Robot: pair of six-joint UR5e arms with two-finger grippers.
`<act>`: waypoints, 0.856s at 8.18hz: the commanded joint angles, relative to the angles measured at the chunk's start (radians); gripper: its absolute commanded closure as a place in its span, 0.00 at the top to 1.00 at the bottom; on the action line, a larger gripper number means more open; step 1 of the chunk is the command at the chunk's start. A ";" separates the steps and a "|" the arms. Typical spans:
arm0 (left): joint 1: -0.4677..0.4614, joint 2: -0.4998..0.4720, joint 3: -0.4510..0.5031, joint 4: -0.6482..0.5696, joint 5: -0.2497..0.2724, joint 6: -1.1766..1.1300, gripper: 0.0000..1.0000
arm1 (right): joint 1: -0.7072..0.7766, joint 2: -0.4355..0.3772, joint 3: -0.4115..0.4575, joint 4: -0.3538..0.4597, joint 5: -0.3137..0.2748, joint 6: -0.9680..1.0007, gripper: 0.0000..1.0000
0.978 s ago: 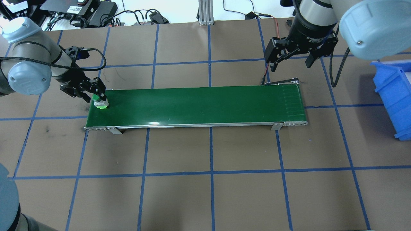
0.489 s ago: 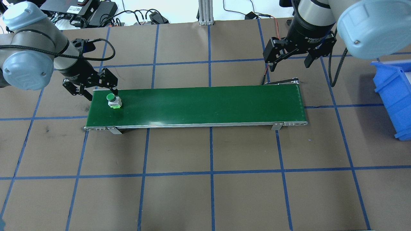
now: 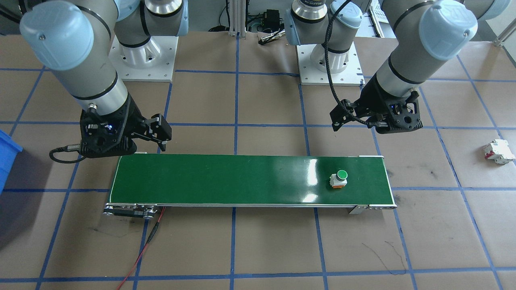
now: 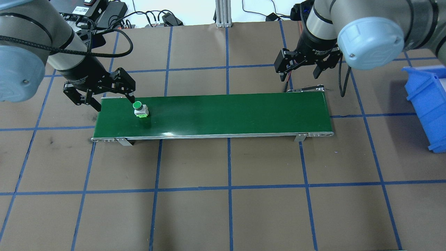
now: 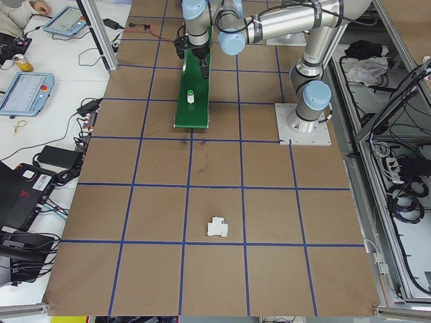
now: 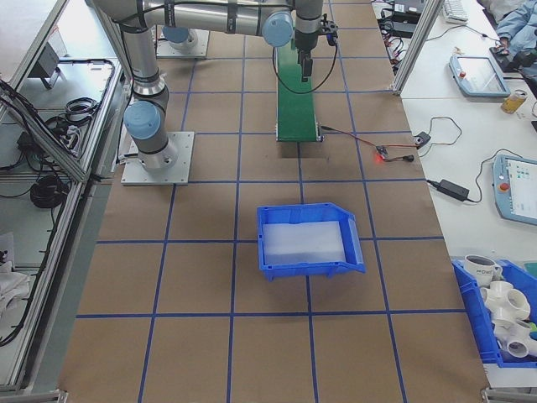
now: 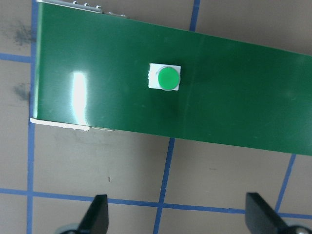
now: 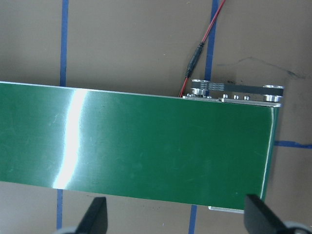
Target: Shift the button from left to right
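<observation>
From my remote station, the blue bin [image 6: 309, 242] on the tabletop [image 4: 223, 195] at the robot's right end looked to have nothing in it, though its pale floor was hard to read. A second blue bin [image 6: 497, 312] at the edge of the right-side view held several white pipe fittings [image 6: 502, 306].

The button [image 4: 140, 109] stood upright on the green belt [image 4: 226, 113], near the belt's left end, green cap up, touching neither claw. In the left wrist view it sat mid-width on the belt [image 7: 219, 97], well ahead of the fingertips [image 7: 97, 214].

The left claw [image 4: 99, 92] hung over the belt's back edge at the left end, its fingers spread wide apart and holding nothing. The right claw [image 4: 302, 66] hung above the belt's right end, fingers likewise spread and empty. Its wrist view showed only bare belt [image 8: 136, 146] and a red wire [image 8: 202, 44] running off from the roller end.

Compared with a second before, the button had left the left claw, which then stood closed around it at the belt's very end, and it had travelled some way to the right along the belt. The left claw had lifted away and back. The right claw had moved slightly to the left.

A white block with red parts [image 3: 499, 151] lay alone on the tabletop, well apart from the belt.
</observation>
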 commanded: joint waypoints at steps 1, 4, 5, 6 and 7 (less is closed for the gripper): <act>-0.006 0.063 0.007 -0.026 0.086 0.037 1.00 | 0.000 0.042 0.093 -0.134 0.049 0.001 1.00; 0.005 0.070 0.038 -0.033 0.093 0.139 1.00 | 0.000 0.046 0.139 -0.185 0.063 0.009 1.00; 0.007 0.059 0.037 -0.027 0.093 0.143 1.00 | 0.000 0.046 0.144 -0.181 0.074 0.059 1.00; 0.007 0.057 0.035 -0.026 0.091 0.142 1.00 | 0.000 0.046 0.150 -0.182 0.115 0.070 1.00; 0.007 0.057 0.037 -0.023 0.093 0.142 1.00 | 0.000 0.046 0.150 -0.184 0.118 0.067 1.00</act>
